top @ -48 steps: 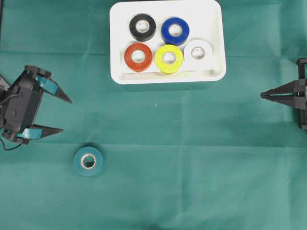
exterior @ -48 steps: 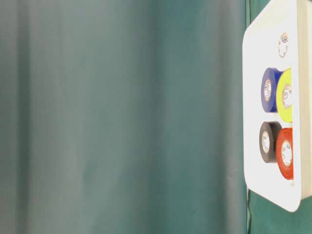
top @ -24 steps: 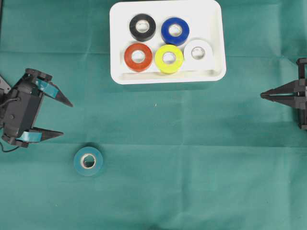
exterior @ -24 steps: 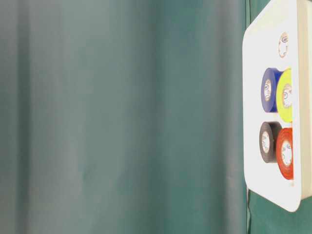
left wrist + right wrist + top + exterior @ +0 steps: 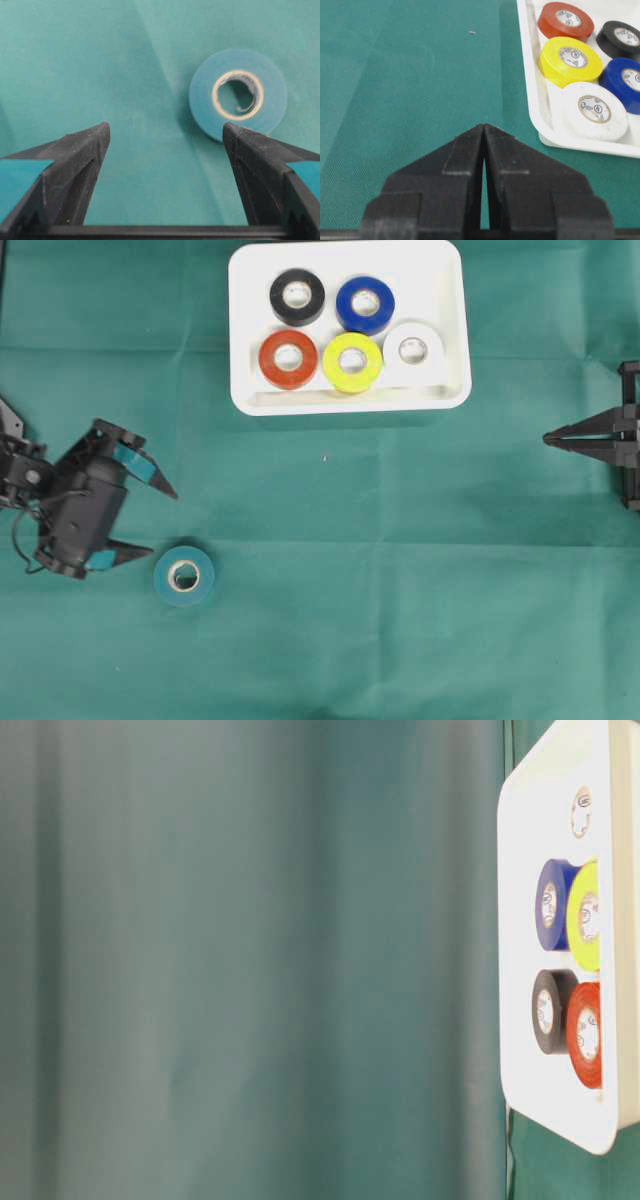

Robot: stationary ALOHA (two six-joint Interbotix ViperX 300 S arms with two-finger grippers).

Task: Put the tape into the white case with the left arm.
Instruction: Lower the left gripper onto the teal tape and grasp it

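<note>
A: Left end effector (image 5: 164,524) status?
B: Fingers spread wide, nothing between them. Teal bands visible on both fingers. It sat at the left side of the table (image 5: 400,540), tips pointing toward the lower right in the overhead view.

A: Where was the tape?
B: Teal tape roll (image 5: 184,576) lay flat on the green cloth, just beside the lower fingertip (image 5: 140,552), not touching as far as I could tell. In the left wrist view the roll (image 5: 238,93) was ahead of the right-hand finger (image 5: 250,150), off the centreline of the gap, not between the tips.

A: Right end effector (image 5: 548,440)?
B: Fingers pressed together, holding nothing. Parked at the right edge of the table, tip pointing left, well apart from everything.

A: White case (image 5: 448,330)?
B: At the top centre of the table, well apart from the teal roll. It held 5 rolls lying flat: black (image 5: 297,296) and blue (image 5: 365,305) in the back row, red (image 5: 289,359), yellow (image 5: 352,362) and white (image 5: 413,350) in the front. Yellow touched white, and red sat just beside yellow.

A: Table-level view?
B: Only the case (image 5: 520,1020) with its rolls at the right edge, the rest was blurred green. No arm in it.
</note>
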